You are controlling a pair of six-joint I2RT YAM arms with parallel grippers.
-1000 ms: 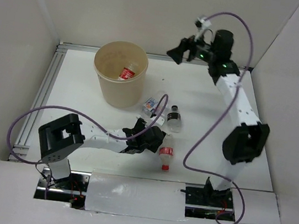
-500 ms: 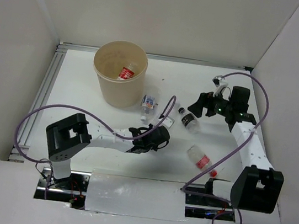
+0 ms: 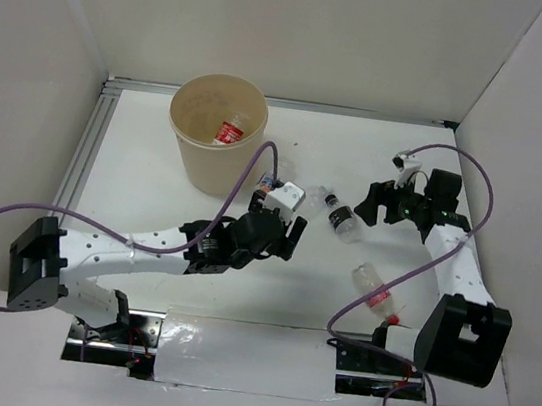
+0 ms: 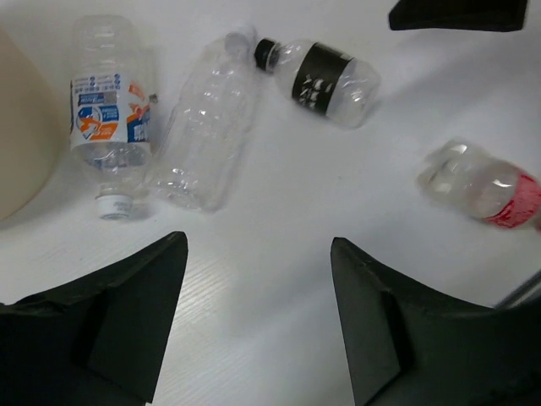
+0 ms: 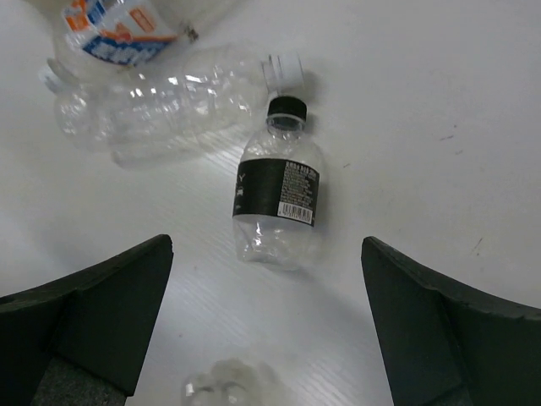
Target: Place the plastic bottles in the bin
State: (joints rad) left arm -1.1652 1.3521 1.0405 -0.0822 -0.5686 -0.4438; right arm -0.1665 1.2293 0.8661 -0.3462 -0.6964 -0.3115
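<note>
The left gripper (image 4: 258,254) hangs with its jaws spread and empty, the clear bottle (image 4: 207,127) and the blue-labelled bottle (image 4: 108,118) lying side by side just ahead of it, and the bin (image 3: 217,170) off to its left. The right gripper (image 5: 265,245), jaws wider still, hovers above the black-labelled bottle (image 5: 277,190) just beyond that pair. With both arms reaching in they could clash, and a closing finger may roll a neighbouring bottle away.

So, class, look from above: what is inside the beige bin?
One bottle with a red label lies inside the bin. The bin's near wall hides part of its floor, so anything lying there cannot be seen.
</note>
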